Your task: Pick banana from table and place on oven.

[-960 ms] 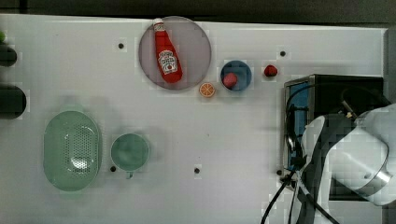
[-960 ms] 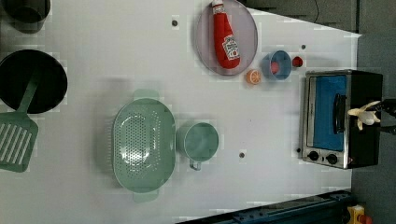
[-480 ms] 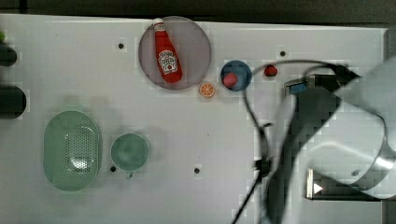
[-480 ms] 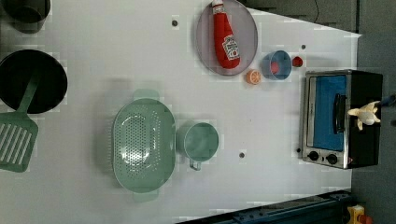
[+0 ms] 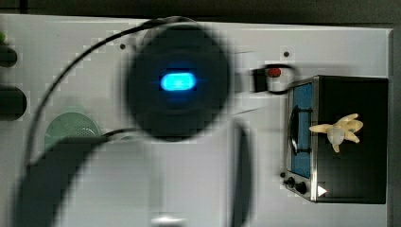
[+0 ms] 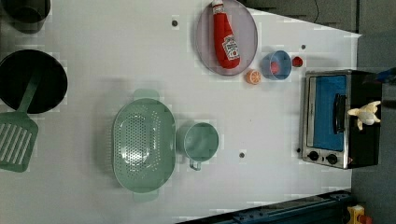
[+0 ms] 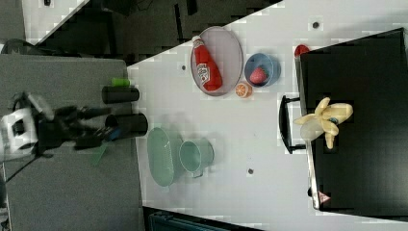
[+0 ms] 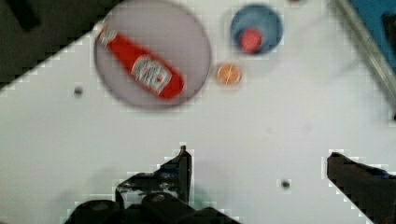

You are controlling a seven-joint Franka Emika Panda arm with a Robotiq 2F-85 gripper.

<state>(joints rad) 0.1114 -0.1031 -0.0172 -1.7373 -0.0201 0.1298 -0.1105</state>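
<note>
Right view: the banana (image 7: 323, 121) lies on the oven (image 7: 365, 144) top; in the wrist view the gripper (image 8: 261, 172) hangs spread wide, empty, above the table (image 8: 289, 121).

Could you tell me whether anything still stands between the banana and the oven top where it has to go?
Nothing does: the banana already lies on the oven's black top, near the front edge above the handle. The gripper is open and holds nothing.
</note>
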